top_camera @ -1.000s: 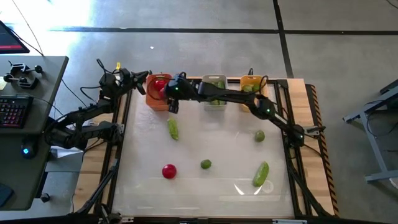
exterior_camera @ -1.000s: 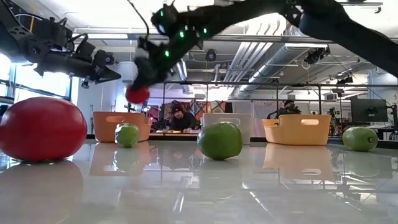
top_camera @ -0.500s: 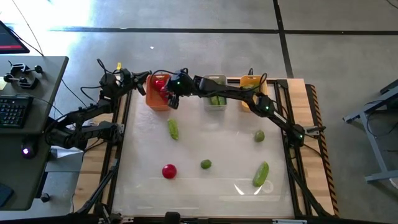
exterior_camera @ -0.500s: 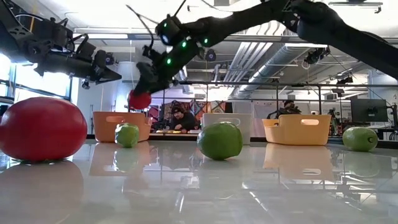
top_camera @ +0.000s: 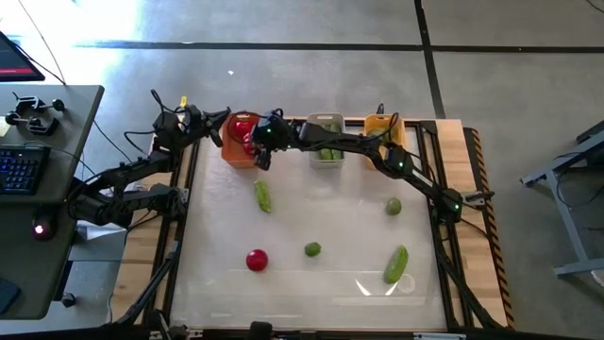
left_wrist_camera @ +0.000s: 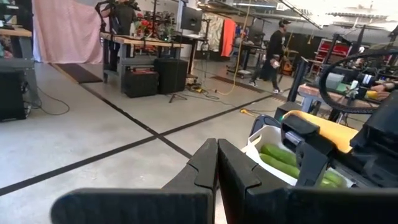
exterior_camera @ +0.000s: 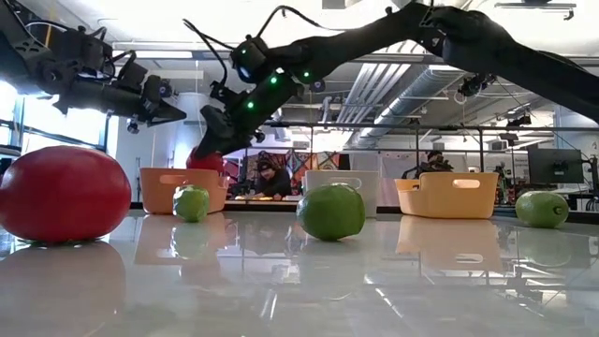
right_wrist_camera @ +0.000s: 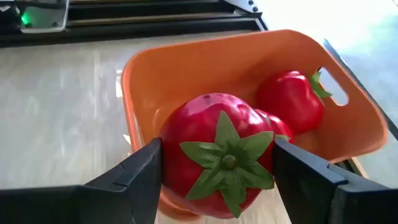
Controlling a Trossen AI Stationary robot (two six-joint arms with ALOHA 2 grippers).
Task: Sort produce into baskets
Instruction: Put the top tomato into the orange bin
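My right gripper [top_camera: 255,144] reaches across the table's far side and is shut on a red tomato [right_wrist_camera: 214,152] with a green top, over the right rim of the orange-red bin [top_camera: 238,142]. That bin holds other tomatoes [right_wrist_camera: 289,99]. The pale grey bin [top_camera: 326,139] holds cucumbers [left_wrist_camera: 283,160]; the yellow-orange bin [top_camera: 381,132] stands to its right. On the table lie a tomato [top_camera: 257,259], a lime [top_camera: 312,249], another lime [top_camera: 394,206] and two cucumbers [top_camera: 262,195] [top_camera: 395,263]. My left gripper [top_camera: 219,118] is shut and empty, beyond the table's far left corner. My right gripper pinches the tomato by its two opposite sides [right_wrist_camera: 171,149] between its two fingers. The fingers slant down from the table's near right side. The tomato is lifted clear, its green top [right_wrist_camera: 229,155] facing back toward the wrist, just above the orange-red bin's right rim.
The three bins stand in a row along the table's far edge. Wooden boards [top_camera: 477,189] flank the white table top. A desk with a keyboard [top_camera: 24,165] stands to the left. People sit in the room behind the table [exterior_camera: 267,178].
My right gripper has carried the tomato down, to just over the orange-red bin's right rim. It has stayed shut on the tomato.
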